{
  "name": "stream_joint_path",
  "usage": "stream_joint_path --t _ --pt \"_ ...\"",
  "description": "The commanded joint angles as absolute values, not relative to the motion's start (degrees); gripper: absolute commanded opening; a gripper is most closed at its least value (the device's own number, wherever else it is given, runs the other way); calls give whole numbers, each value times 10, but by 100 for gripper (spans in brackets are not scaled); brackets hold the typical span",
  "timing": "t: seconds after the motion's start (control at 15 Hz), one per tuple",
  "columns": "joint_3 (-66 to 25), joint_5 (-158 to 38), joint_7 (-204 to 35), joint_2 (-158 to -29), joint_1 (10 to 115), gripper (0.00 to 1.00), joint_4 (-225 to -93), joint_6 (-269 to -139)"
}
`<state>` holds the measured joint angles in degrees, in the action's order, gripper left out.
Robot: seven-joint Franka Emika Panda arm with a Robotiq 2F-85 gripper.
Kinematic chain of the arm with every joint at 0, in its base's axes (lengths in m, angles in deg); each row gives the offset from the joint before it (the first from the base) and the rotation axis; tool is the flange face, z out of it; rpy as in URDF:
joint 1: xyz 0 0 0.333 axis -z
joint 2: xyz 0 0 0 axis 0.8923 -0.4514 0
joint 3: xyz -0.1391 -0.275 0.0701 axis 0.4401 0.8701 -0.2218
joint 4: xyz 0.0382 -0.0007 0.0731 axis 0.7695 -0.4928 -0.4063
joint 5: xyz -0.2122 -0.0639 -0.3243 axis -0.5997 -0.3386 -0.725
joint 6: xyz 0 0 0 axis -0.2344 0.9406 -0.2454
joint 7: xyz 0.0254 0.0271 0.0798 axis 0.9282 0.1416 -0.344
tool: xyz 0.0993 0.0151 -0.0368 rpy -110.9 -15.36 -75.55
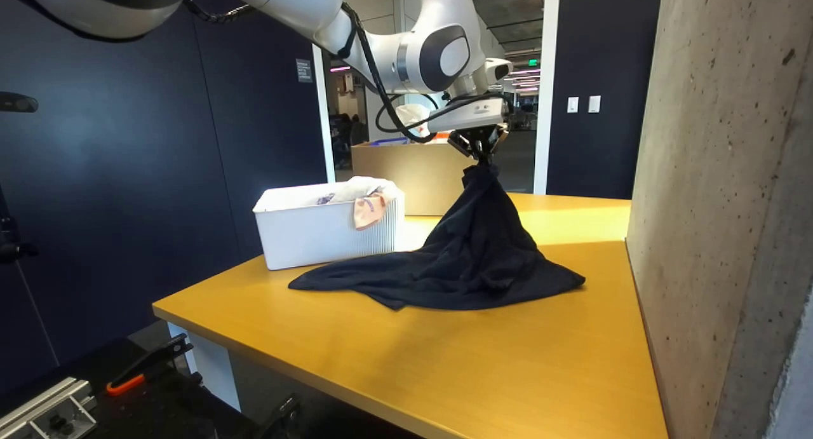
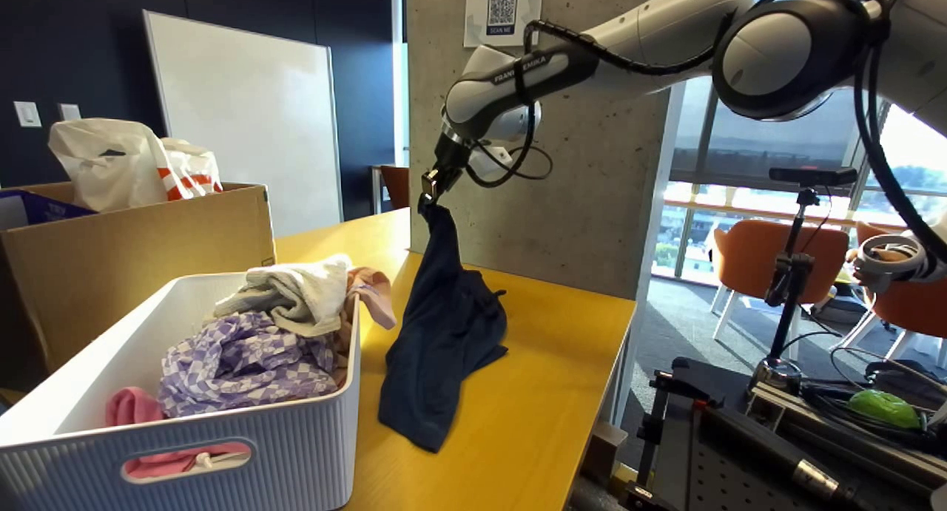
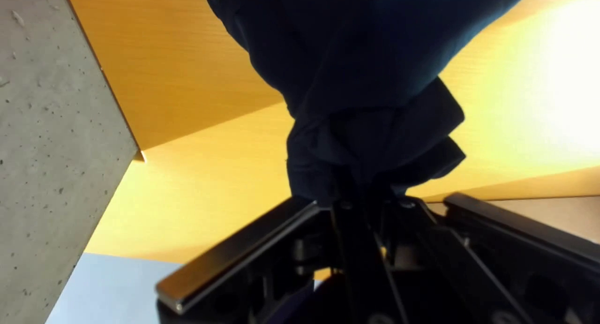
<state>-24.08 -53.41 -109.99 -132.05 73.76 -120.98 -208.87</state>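
One dark cloth [image 1: 470, 242], one white bin [image 1: 311, 239] and one cardboard box [image 2: 148, 263] stand or lie about one gripper [image 1: 484, 162]. At least four cloths are in the bin: one purple checked cloth [image 2: 237, 367], one pale grey cloth [image 2: 296, 293], one peach cloth [image 2: 376, 296] draped over the rim, and one pink cloth [image 2: 133, 406] low beside a wall of the bin. At least two white bags [image 2: 111, 174] rise out of the box.

The gripper's two jaws are nearly together, clamped on the gathered top of the dark cloth, with only bunched fabric between them. Held above the table [image 1: 540, 356], it draws that cloth into a peak, while the lower folds spread over the surface.

In an exterior view the bin stands by the table's left edge, near its left corner, and one concrete wall [image 1: 711, 172] runs along the right edge. The dark cloth lies between the two, well in from the near edge; one of its ends reaches just beside the foot of the bin.
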Motion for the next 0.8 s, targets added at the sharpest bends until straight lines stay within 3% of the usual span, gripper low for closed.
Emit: stream_joint_path --t 0.0,0.53,0.73 --pt "-242 -550 -1082 -1343 741 41 -1170 -2099" --pt "-238 -534 -1102 -1291 751 98 -1281 -2086" --pt "-243 -547 -1097 -1246 759 100 -1378 -2085"
